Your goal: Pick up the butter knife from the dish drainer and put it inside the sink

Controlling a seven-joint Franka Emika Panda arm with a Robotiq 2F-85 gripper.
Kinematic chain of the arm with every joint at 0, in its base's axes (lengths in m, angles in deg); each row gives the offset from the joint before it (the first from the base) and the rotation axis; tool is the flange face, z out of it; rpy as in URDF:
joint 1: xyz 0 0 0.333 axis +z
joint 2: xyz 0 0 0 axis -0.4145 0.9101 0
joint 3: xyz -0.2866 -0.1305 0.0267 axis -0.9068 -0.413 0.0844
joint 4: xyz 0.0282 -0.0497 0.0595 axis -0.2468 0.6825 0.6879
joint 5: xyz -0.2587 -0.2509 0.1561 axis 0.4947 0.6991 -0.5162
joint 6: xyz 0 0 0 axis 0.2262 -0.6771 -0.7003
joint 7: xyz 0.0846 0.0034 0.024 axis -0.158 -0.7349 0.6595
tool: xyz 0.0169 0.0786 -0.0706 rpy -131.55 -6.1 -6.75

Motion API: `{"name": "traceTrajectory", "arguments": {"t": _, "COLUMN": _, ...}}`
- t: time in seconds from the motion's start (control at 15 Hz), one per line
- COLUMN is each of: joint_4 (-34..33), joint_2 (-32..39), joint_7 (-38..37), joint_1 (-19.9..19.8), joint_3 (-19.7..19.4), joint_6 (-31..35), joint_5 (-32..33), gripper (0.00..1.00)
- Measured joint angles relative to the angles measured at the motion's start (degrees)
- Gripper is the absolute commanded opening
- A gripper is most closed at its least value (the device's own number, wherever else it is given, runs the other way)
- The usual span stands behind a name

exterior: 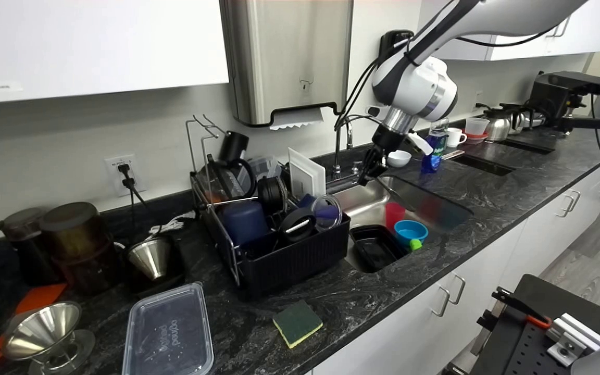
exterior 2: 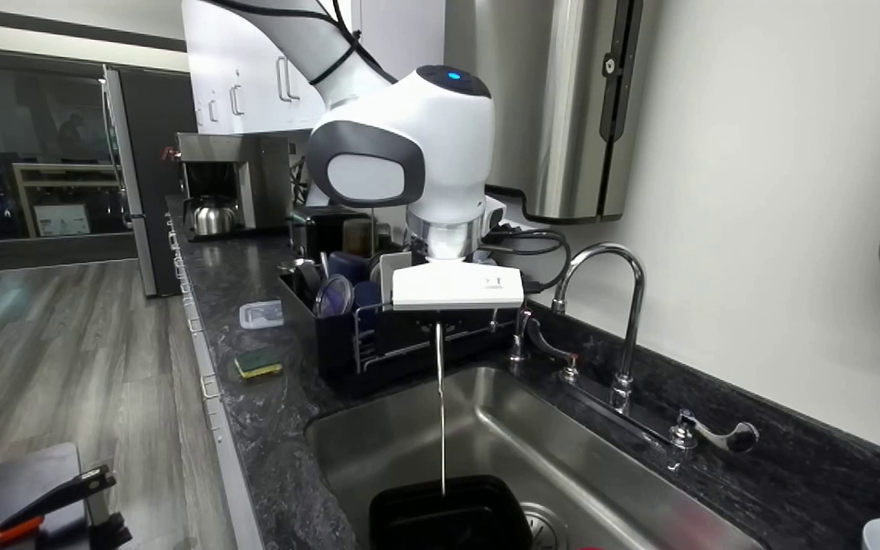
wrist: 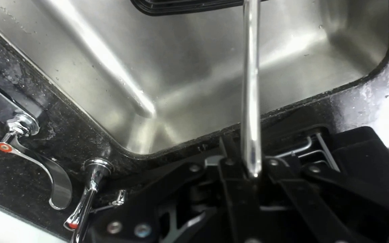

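The butter knife (exterior: 396, 194) is a long silver piece of metal, also in an exterior view (exterior 2: 441, 416) and the wrist view (wrist: 251, 84). My gripper (wrist: 248, 163) is shut on one end of it. The gripper also shows in both exterior views (exterior: 369, 167) (exterior 2: 438, 327). The knife is held over the steel sink (exterior 2: 562, 466), near the drainer side, with its free end pointing out and down. In an exterior view this end overlaps the black tray; I cannot tell whether they touch. The black dish drainer (exterior: 295, 268) stands beside the sink, full of dishes.
In the sink lie a black tray (exterior: 375, 247), a red cup (exterior: 395, 213) and a blue bowl (exterior: 411, 230). A tall faucet (exterior 2: 633, 321) with lever handles (wrist: 61, 187) stands along the wall side. A sponge (exterior: 298, 322) lies on the counter before the drainer.
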Motion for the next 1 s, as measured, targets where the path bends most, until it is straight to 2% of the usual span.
{"name": "traceTrajectory", "arguments": {"t": 0.6, "joint_4": -1.26, "joint_2": 3.00, "joint_7": 3.77, "joint_1": -0.64, "joint_3": 0.27, "joint_6": 0.01, "joint_5": -7.15, "gripper": 0.02}}
{"name": "traceTrajectory", "arguments": {"t": 1.0, "joint_4": -1.76, "joint_2": 4.09, "joint_7": 2.82, "joint_1": -0.53, "joint_3": 1.09, "joint_6": 0.34, "joint_5": -7.92, "gripper": 0.02}}
